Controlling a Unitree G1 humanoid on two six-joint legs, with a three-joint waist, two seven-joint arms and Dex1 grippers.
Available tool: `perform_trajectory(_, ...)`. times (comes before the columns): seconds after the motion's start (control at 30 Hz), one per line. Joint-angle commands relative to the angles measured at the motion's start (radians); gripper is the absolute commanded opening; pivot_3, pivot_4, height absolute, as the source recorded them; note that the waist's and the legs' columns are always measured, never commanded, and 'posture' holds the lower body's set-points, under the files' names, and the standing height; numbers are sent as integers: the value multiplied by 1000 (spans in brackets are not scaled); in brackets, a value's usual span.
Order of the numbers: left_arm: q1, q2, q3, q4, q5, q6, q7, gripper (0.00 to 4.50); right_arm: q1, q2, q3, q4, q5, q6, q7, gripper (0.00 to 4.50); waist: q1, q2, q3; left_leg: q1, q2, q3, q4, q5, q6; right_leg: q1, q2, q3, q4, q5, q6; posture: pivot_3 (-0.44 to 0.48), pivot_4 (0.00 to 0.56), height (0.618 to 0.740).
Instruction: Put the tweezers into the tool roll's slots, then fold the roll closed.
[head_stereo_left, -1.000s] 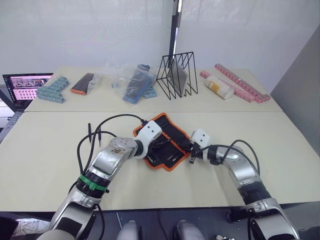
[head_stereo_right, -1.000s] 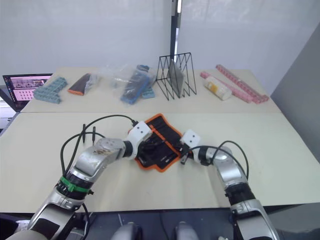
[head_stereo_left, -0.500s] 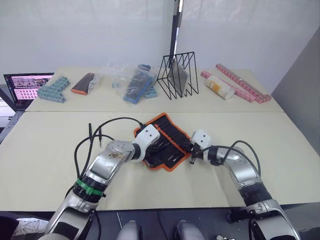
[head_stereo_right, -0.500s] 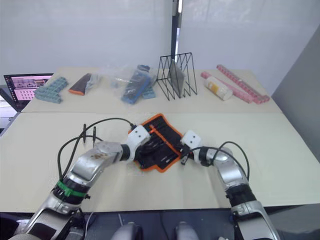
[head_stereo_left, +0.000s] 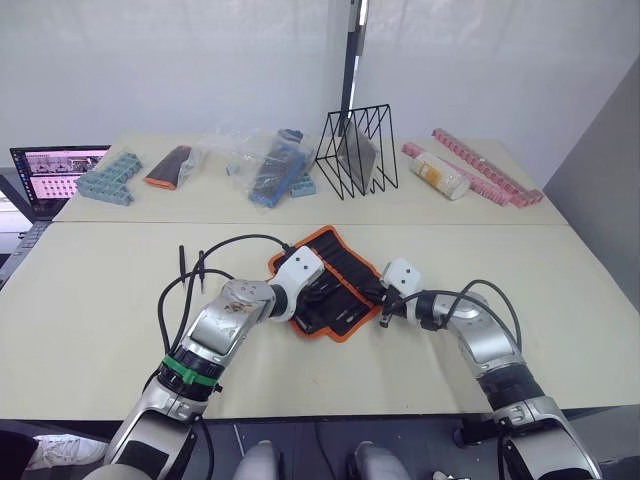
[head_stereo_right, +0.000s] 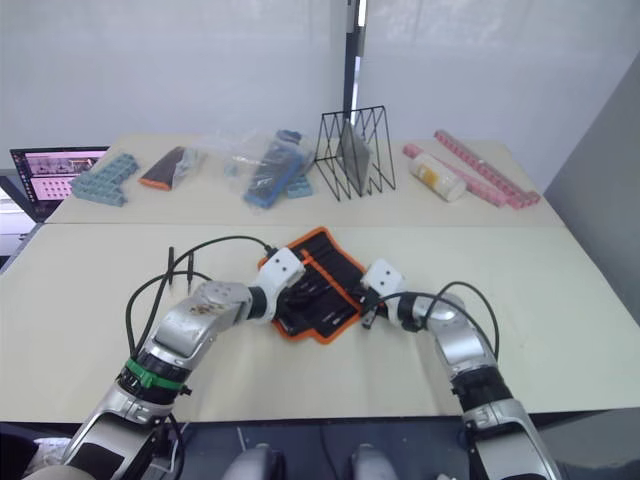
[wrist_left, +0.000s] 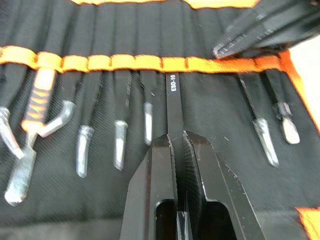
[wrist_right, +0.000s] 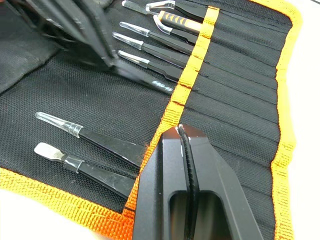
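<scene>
— Since a second ago? Little: the left gripper (wrist_left: 179, 150) stays over the roll (head_stereo_left: 345, 280), jaws clamped on a tweezer (wrist_left: 173, 107) entering a slot (wrist_left: 172, 35).
— Right gripper (wrist_right: 186, 150)?
— Jaws shut, pinching the roll's orange band (wrist_right: 192, 65) mid-tabletop (head_stereo_left: 100, 300).

Both arms reach inward: left gripper (wrist_left: 179, 150) clamped on a slim black tweezer (wrist_left: 173, 107), right gripper (wrist_right: 186, 145) pinched closed.

Bright, even light, soft shadows; the left wrist view looks sharp.
</scene>
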Motion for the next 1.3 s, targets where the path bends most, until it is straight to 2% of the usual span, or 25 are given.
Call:
perform_trajectory(0.03, -53, -33, -4, 58, 37, -73, 20, 33, 51, 2, 56, 52, -40, 32, 13, 0, 1, 0, 0, 0, 0, 0, 0, 0, 0, 0, 0, 0, 0, 0, 0, 0, 150, 685)
perform_trajectory(0.27, -104, -112, -13, 195, 58, -151, 11, 33, 59, 3, 55, 37, -38, 42, 7, 0, 0, 0, 0, -1, 0, 4, 0, 0, 0, 0, 0, 0, 0, 0, 0, 0, 150, 685)
perform_trajectory(0.57, -159, -145, -18, 337, 109, -273, -4, 33, 63, 7, 57, 28, -35, 50, 5, 0, 1, 0, 0, -1, 0, 8, 0, 0, 0, 0, 0, 0, -1, 0, 0, 0, 150, 685)
perform_trajectory(0.83, -174, -169, 15, 364, 103, -256, 2, 33, 66, 15, 62, 25, -35, 51, 0, 0, 3, 0, -1, -1, 0, 9, 0, 1, -1, 1, 0, 0, -2, 0, 1, 0, 150, 685)
perform_trajectory(0.9, -162, -157, 28, 334, 93, -234, -7, 844, 65, 15, 63, 27, -35, 50, 0, 0, 3, 0, -1, -1, 0, 9, 0, 1, -1, 1, 0, 0, -2, 0, 1, 0, 150, 685)
perform_trajectory(1.1, -86, -73, 62, 144, 75, -131, -19, 2722, 65, 17, 63, 32, -38, 46, 3, 0, -9, 1, -1, -1, 1, 9, 0, 1, 0, 0, 1, 0, -1, 0, 1, 0, 150, 685)
perform_trajectory(1.27, -41, -3, 138, -30, 32, -16, -4, 4412, 61, 18, 66, 52, -42, 34, 4, 0, -10, 1, -1, -1, 2, 7, -1, 1, 0, -1, 1, 0, -1, 0, 0, 0, 150, 685)
perform_trajectory(1.3, -34, 11, 160, -62, 19, 7, -3, 4464, 60, 19, 68, 57, -44, 32, 5, 0, -11, 1, -1, -1, 2, 7, -1, 1, 0, -1, 1, 0, -1, 0, 0, 0, 150, 685)
